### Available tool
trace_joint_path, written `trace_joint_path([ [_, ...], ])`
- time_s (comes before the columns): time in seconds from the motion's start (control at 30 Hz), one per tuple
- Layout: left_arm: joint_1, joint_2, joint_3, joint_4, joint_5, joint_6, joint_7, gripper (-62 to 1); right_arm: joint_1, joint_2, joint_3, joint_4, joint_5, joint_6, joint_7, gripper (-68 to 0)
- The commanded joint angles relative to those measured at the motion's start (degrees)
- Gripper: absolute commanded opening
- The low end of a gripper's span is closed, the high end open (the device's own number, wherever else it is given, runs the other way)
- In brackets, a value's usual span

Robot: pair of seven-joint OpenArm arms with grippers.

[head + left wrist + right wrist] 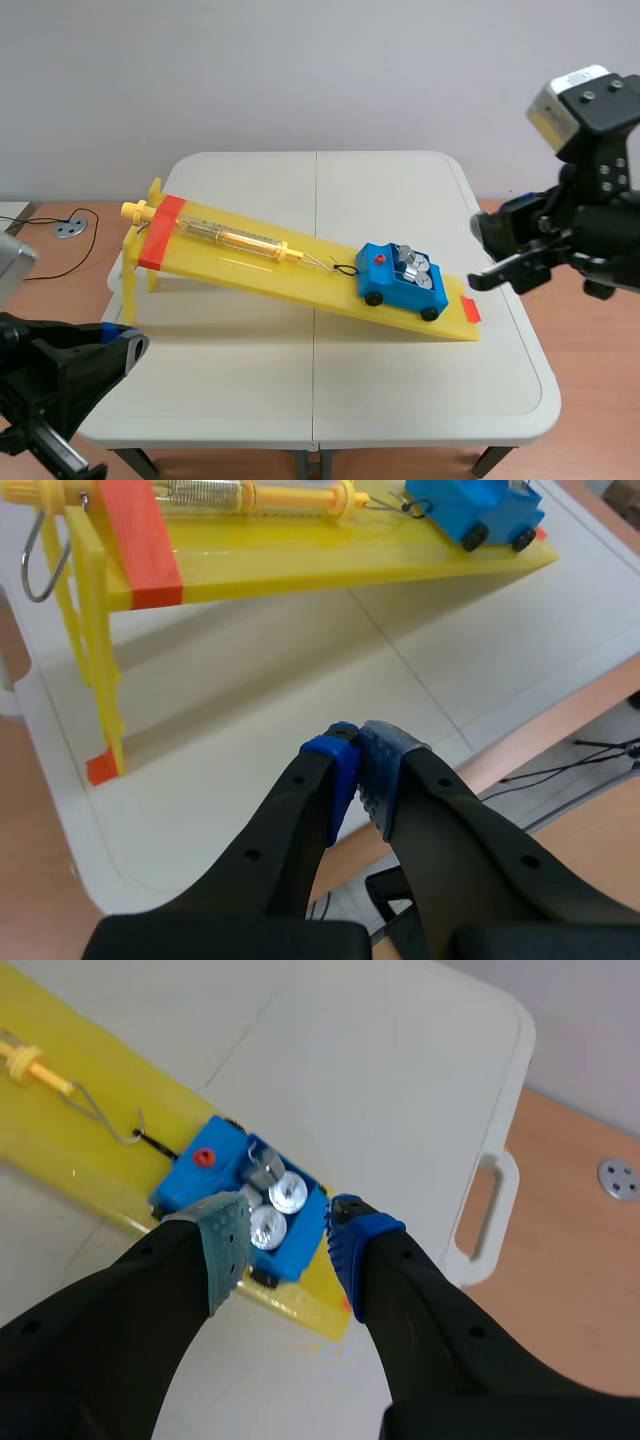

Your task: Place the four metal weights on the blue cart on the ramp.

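The blue cart (402, 281) sits low on the yellow ramp (290, 270), hooked by a wire to a spring scale (235, 238). Several silver metal weights (416, 267) lie in its tray. In the right wrist view the cart (220, 1180) and weights (270, 1210) show beneath my right gripper (285, 1235), which hangs open and empty above them. In the scene view that gripper (490, 270) is raised to the right of the ramp's low end. My left gripper (358, 770) is shut on nothing near the table's front left edge, with the cart (475, 510) far ahead.
The ramp stands on yellow legs (135, 265) at its high left end, with orange-red marks (160, 232) at both ends. The white folding table (330, 390) has bare room in front of the ramp. A round metal disc (70, 228) lies on the wooden surface at left.
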Motion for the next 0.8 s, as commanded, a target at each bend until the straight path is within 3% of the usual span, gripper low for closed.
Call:
trace_joint_path([
  [0.0,-3.58,2.82,-0.44,7.58,-2.99,-2.67,-5.09,-58.2,-1.01,3.67,4.74,5.18,6.16,3.63,3.63,-47.5],
  [0.17,-7.65,6.99,1.79,7.67,1.77,-2.47,-4.70,-58.2,-9.29,4.46,12.35,7.06,13.07,9.55,0.33,-47.5],
  [0.37,-13.18,11.76,6.99,7.58,11.45,-1.81,-4.76,-58.4,-19.80,4.39,19.96,7.76,16.06,15.15,-0.13,-47.5],
  [0.5,-17.33,13.84,10.64,5.90,16.04,0.48,-4.98,-58.4,-24.98,3.78,24.72,7.76,16.06,15.56,-0.13,-48.3],
  [0.77,-24.44,14.97,16.44,-1.49,24.74,5.90,-6.45,-58.4,-34.51,3.74,32.65,7.76,16.98,15.93,-0.13,-59.1],
])
